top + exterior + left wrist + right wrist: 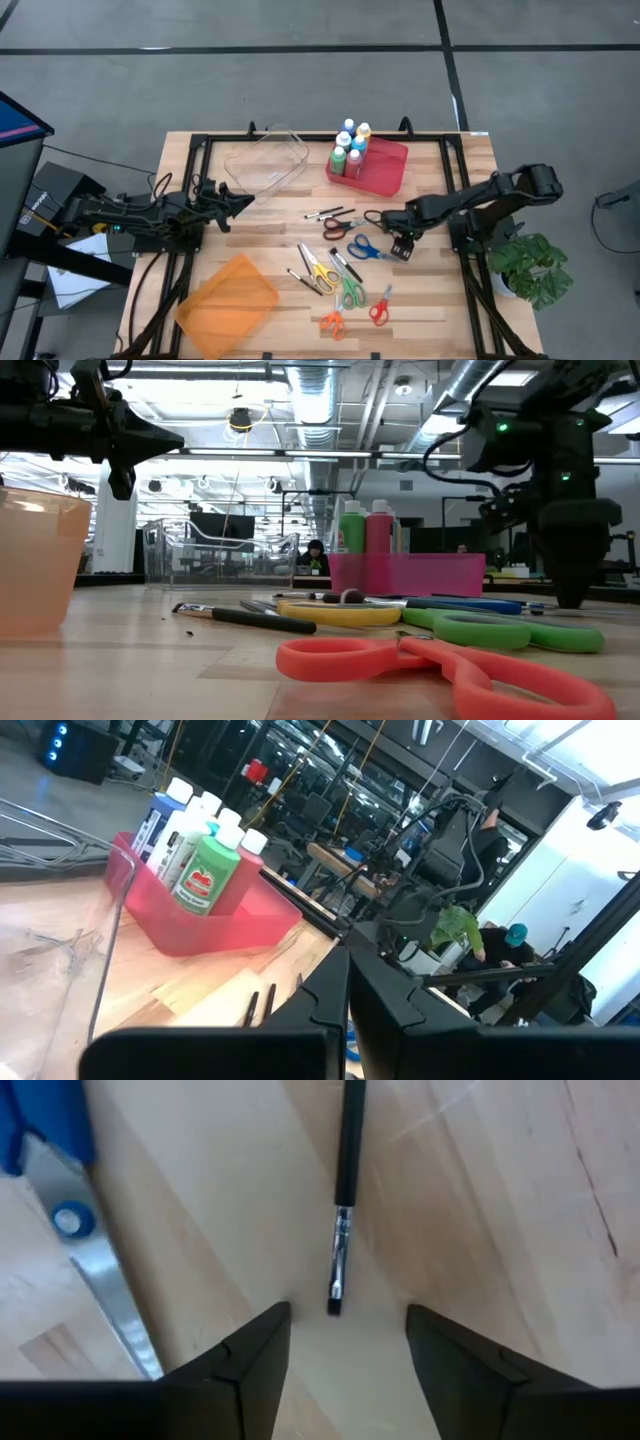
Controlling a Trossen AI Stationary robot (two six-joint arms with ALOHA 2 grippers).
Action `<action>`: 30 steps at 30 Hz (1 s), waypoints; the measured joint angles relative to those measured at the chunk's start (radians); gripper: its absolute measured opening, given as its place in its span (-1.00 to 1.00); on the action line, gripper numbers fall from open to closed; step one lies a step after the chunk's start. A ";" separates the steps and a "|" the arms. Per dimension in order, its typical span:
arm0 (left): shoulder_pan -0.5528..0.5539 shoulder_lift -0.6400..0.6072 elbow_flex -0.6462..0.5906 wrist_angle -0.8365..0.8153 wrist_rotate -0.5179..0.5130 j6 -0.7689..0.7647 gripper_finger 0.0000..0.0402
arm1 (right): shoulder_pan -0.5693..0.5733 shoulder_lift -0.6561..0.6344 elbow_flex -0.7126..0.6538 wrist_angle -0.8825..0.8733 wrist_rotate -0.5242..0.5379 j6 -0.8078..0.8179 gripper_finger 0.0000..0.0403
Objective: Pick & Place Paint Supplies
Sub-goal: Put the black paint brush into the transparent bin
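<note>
Several paint bottles (350, 148) with white caps stand upright in a red tray (385, 172) at the table's far middle. They also show in the left wrist view (200, 845) and the low view (365, 528). My left gripper (240, 203) is shut and empty, held above the table's left side and pointing toward the tray. My right gripper (402, 246) points down close to the table, right of the middle. It is open, its fingers (250, 1355) standing on either side of the tip of a thin black paintbrush (345, 1200) that lies flat on the table.
A clear plastic bin (268, 160) stands left of the red tray, and an orange bin (228, 300) stands near the front left. Several coloured-handled scissors (345, 290) and paintbrushes (330, 213) lie across the table's middle. Blue scissors (60, 1170) lie beside my right gripper.
</note>
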 joint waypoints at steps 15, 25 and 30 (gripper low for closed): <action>0.000 0.018 0.000 -0.001 0.000 -0.001 -0.97 | 0.006 0.014 0.013 -0.006 0.002 0.005 -0.97; 0.000 0.018 0.000 0.047 -0.003 -0.001 -0.97 | 0.006 -0.119 0.008 0.024 -0.016 0.042 -1.00; 0.000 0.018 0.000 0.118 -0.008 -0.001 -0.99 | -0.003 -0.213 0.008 0.036 0.002 0.073 -1.00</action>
